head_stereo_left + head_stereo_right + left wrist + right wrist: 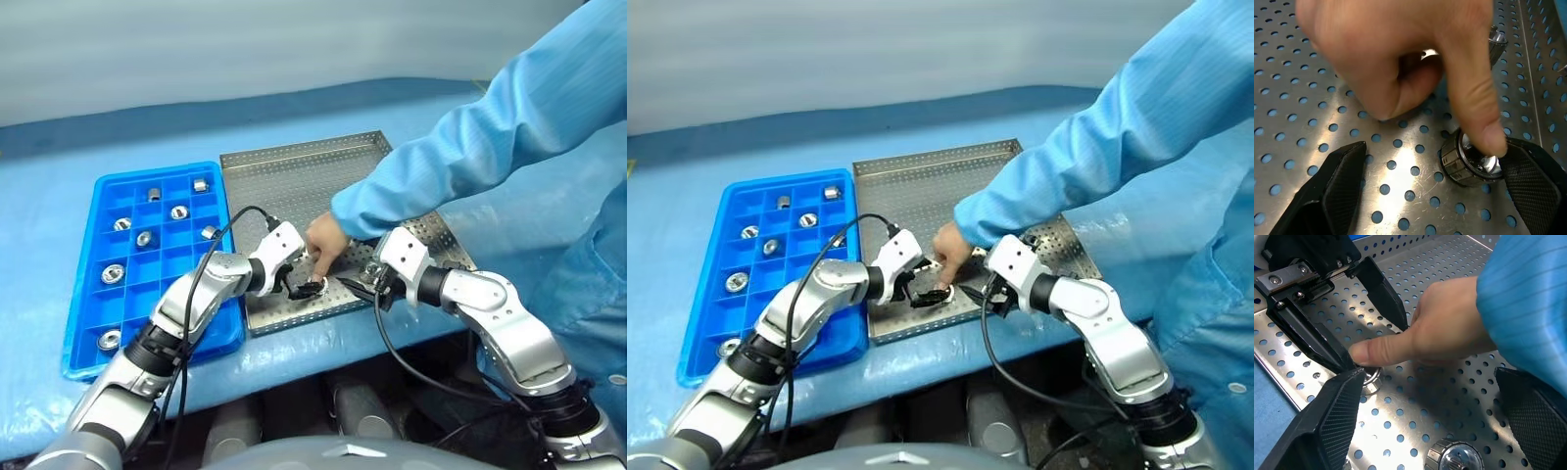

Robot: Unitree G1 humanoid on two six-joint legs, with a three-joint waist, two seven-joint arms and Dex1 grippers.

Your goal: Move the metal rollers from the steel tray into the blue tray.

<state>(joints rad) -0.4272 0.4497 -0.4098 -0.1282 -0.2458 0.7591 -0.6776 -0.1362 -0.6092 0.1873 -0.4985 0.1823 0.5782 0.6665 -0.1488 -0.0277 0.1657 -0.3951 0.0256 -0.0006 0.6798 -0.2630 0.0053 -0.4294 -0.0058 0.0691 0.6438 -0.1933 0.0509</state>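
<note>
The steel tray (294, 166) lies in the middle of the blue table. A person's hand (325, 240) reaches into it and presses a fingertip on one metal roller (1457, 164) near the tray's front rim. My left gripper (306, 287) is open around that roller, one finger beside it and the other well apart. My right gripper (364, 284) is open just to the right, facing the hand, with another roller (1455, 456) lying near it. The blue tray (88, 294) on the left holds several rollers (113, 273) in separate compartments.
The person's blue sleeve (470, 147) crosses the right half of the steel tray from the upper right. A further roller (1497, 41) lies behind the hand. The blue-covered table (147, 127) extends behind both trays.
</note>
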